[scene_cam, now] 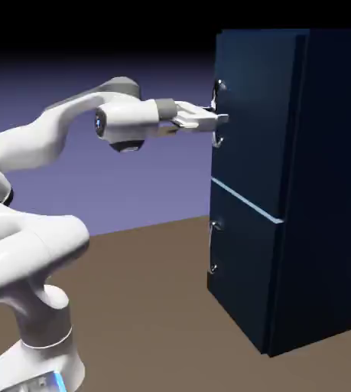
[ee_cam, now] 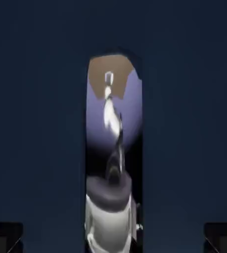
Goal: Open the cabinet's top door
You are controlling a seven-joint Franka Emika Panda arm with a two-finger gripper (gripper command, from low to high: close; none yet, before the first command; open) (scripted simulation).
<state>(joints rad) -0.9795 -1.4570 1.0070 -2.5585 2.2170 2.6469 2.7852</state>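
Blue-violet backdrop (scene_cam: 155, 191), brown surface (scene_cam: 147, 306)

- Top door (scene_cam: 255, 115): dark navy, smooth, satin sheen in exterior view; flat and even in hand view, no visible grain.
- Top door handle (ee_cam: 114, 113): mirror-polished, looks like chromed metal. Runs 12 to 6 o'clock in hand view, reflecting white arm toward 6, brown surface toward 12.
- Lower door (scene_cam: 243, 268): same smooth navy finish.
- Lower handle (scene_cam: 211, 249): bright, shiny, metal-looking, toward 9 o'clock on its door.
- Seam (scene_cam: 247, 201): pale, smooth-looking; material unclear.
- Arm (scene_cam: 44, 142): smooth white shell, glossy highlights, plastic-looking. Grey collar (scene_cam: 165, 109) toward 3 o'clock looks duller.
- Brown surface (scene_cam: 147, 306): matt, faintly mottled; material unclear.
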